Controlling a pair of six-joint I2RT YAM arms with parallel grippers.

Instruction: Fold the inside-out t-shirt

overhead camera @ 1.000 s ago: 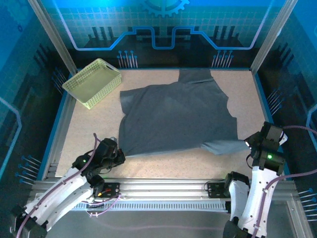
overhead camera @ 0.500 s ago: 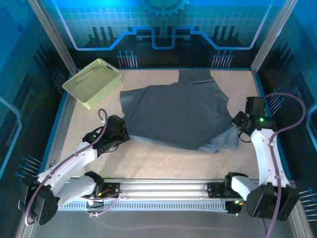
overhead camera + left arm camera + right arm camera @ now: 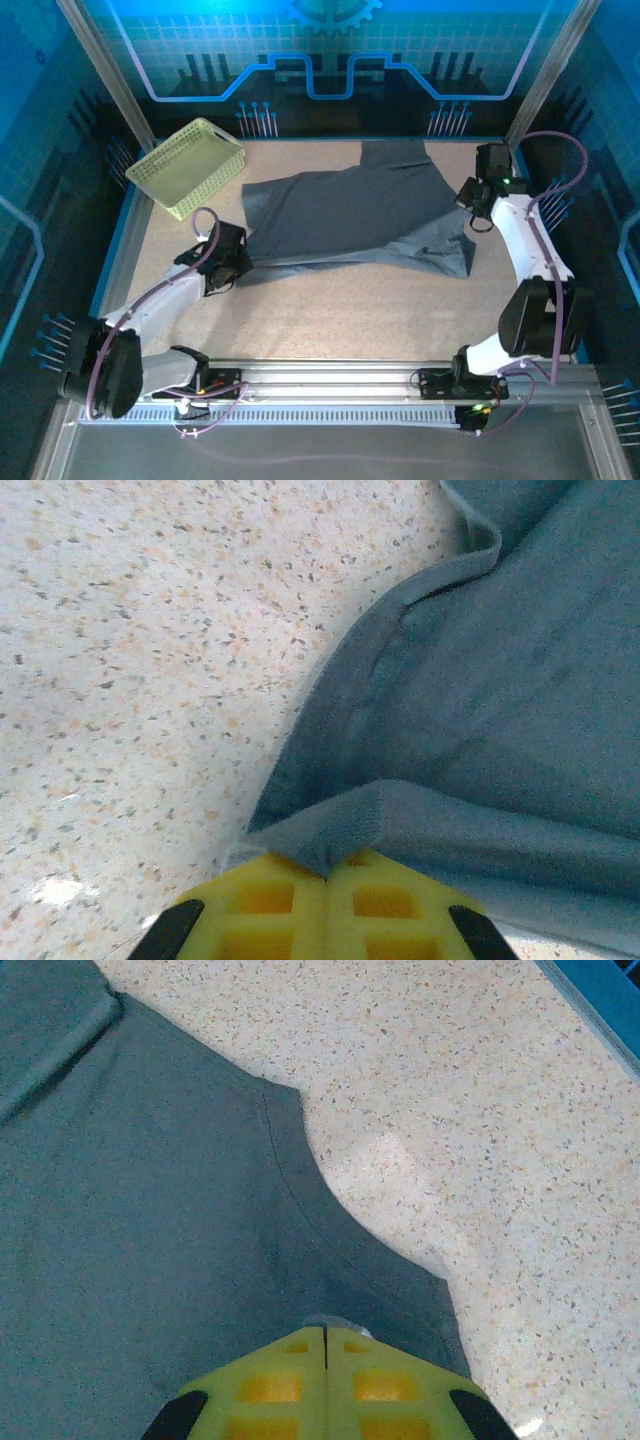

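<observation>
Grey t-shirt (image 3: 350, 215), just one, is clamped in both the left claw (image 3: 326, 865) and the right claw (image 3: 326, 1335), near one basket (image 3: 165, 147).

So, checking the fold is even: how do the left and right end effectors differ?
The left end effector holds the t-shirt's near left corner; the right end effector holds its right edge, farther back. The left pinches a doubled-over hem; the right pinches cloth lifted well above the table. Both are shut on the t-shirt.
</observation>
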